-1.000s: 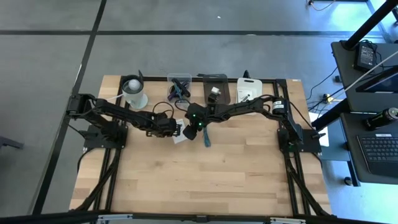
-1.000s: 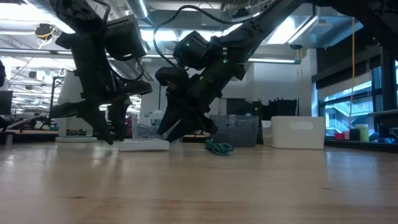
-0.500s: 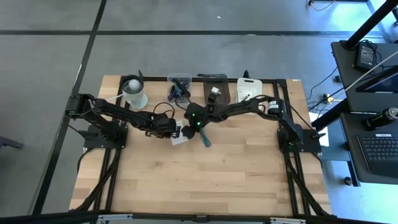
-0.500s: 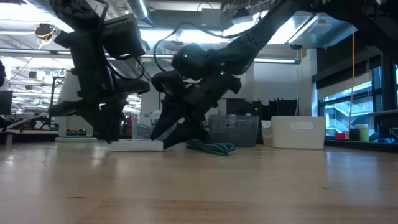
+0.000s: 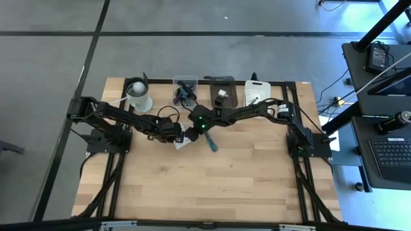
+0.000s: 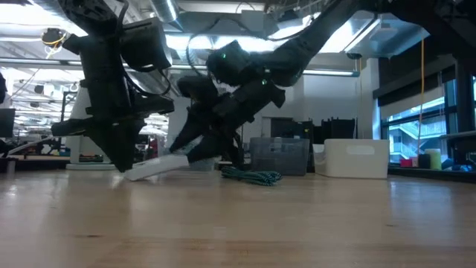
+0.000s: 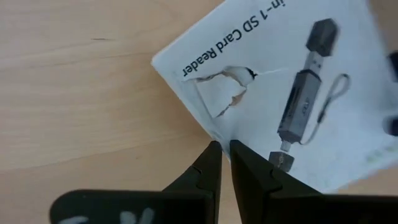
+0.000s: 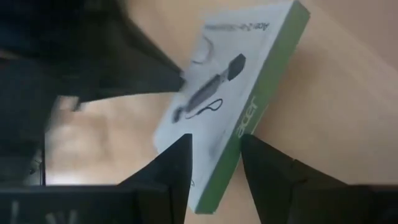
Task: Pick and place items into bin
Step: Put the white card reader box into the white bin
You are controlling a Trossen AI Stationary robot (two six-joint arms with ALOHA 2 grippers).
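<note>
Grey concrete floor surrounds the wooden worktop (image 5: pixel 212 173), and both dark arms meet near its middle, a little toward twelve o'clock. Between them is a white box (image 5: pixel 182 142) printed "SD Card Reader", with a green side showing in the right wrist view (image 8: pixel 261 112).

The left hand (image 5: pixel 177 135) comes in from nine o'clock and has its fingers (image 7: pixel 208 168) pinched nearly together on one edge of the box, close to a torn patch in its face. The right hand (image 5: pixel 191 131) reaches in from three o'clock with its fingers (image 8: pixel 177 168) spread around the far end of the box, one on each side of it. From table height the box (image 6: pixel 160 167) sits tilted, its low end on the wood under the left hand (image 6: pixel 119 160) and its other end lifted at the right hand (image 6: pixel 195 149).

A teal strap (image 5: pixel 210 145) lies loose on the wood just at four o'clock of the box, clear of both hands; it shows as a small heap (image 6: pixel 253 176) in the low view.

Along the twelve o'clock edge stand a white cup (image 5: pixel 138 95), a clear bin (image 5: pixel 185 90) with dark oddments inside, a dark bin (image 5: pixel 223 92) and a white bin (image 5: pixel 257 92).
</note>
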